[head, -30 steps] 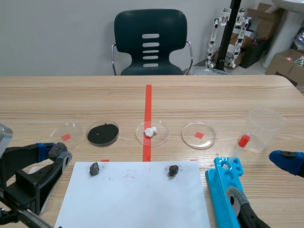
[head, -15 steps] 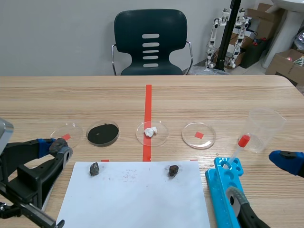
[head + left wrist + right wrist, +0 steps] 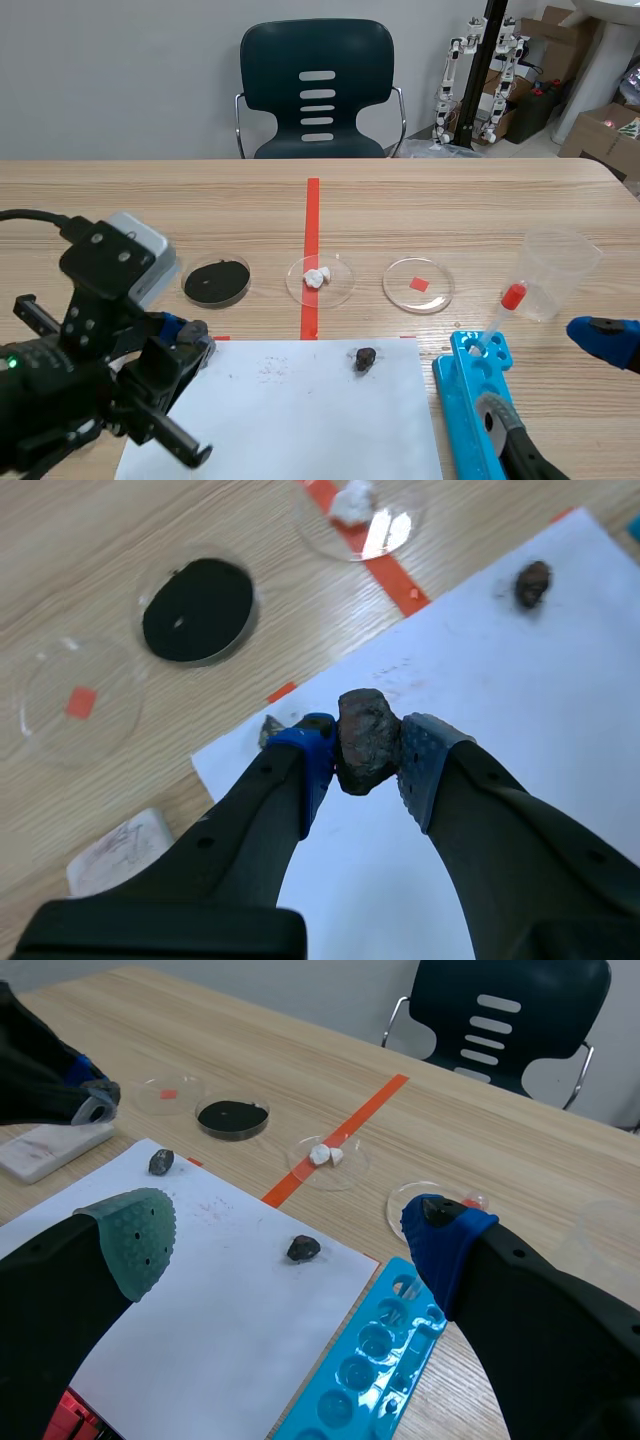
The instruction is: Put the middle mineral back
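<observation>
Above far-left corner of paper [image 3: 520,710] | left claw [image 3: 367,760] clamps dark mineral [image 3: 365,738] | right claw [image 3: 287,1228] wide, near blue rack [image 3: 370,1360]

Legible text, labels, brands, numbers and signs: none recorded. Faint grey marks are borne by the white block [image 3: 115,852], lying at 7 o'clock of the black-filled dish [image 3: 197,610], but they cannot be read. Any print on the cardboard box [image 3: 598,135], beyond the table at 2 o'clock, is too small to be told.
</observation>
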Controlling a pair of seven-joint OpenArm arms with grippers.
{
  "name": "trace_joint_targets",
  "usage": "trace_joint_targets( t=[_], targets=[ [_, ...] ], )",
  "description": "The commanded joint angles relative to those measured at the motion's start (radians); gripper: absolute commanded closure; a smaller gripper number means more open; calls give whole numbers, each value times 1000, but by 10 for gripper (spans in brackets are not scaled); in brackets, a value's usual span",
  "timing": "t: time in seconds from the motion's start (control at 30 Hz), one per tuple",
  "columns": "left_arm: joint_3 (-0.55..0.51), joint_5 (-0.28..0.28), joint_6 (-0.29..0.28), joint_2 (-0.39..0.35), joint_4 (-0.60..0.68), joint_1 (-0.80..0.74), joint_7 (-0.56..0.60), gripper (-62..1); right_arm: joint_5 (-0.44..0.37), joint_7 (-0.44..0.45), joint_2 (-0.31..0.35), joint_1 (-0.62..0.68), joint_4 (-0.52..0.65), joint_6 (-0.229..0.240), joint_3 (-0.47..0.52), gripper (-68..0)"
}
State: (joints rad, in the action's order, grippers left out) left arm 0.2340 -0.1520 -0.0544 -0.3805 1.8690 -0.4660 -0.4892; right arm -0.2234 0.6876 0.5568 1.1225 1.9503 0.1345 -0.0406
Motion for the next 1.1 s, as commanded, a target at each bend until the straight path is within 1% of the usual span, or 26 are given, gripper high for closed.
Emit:
trace_joint_targets(
  t=[0.0,0.1,0.13,0.2,0.3,0.37,0.43,0.53,0.57,0.67,0.73,0.83,1.0,1.07],
  targets=[
    [19,-62,55,11,10,58,-51,-57,-4,15,0,-9,6,-3,7,-475],
    [85,-191,89,14,-9,174,-176,-57,-4,15,0,-9,6,-3,7,-475],
    [111,-230,116,17,-23,214,-203,-57,-4,15,0,-9,6,-3,7,-475],
    [169,-288,194,18,-55,293,-240,-57,-4,15,0,-9,6,-3,7,-475],
    [264,-343,279,18,-121,416,-290,-57,-4,15,0,-9,6,-3,7,-475],
    [328,-358,336,21,-171,482,-303,-57,-4,15,0,-9,6,-3,7,-475],
    [386,-362,381,34,-230,541,-325,-57,-4,15,0,-9,6,-3,7,-475],
    [449,-363,386,54,-303,604,-341,-57,-4,15,0,-9,6,-3,7,-475],
    [466,-369,396,60,-322,621,-344,-57,-4,15,0,-9,6,-3,7,-475],
    [518,-387,459,77,-370,664,-346,-57,-4,15,0,-9,6,-3,7,-475],
    [546,-388,488,90,-403,686,-346,-57,-4,15,0,-9,6,-3,7,-475],
    [573,-389,489,113,-449,714,-346,-57,-5,15,0,-9,6,-3,7,-475],
    [591,-391,492,148,-529,743,-346,-57,-5,15,0,-9,6,-3,7,-475],
    [591,-391,507,151,-556,750,-346,-57,-5,15,0,-9,6,-3,7,-475]
  ],
)
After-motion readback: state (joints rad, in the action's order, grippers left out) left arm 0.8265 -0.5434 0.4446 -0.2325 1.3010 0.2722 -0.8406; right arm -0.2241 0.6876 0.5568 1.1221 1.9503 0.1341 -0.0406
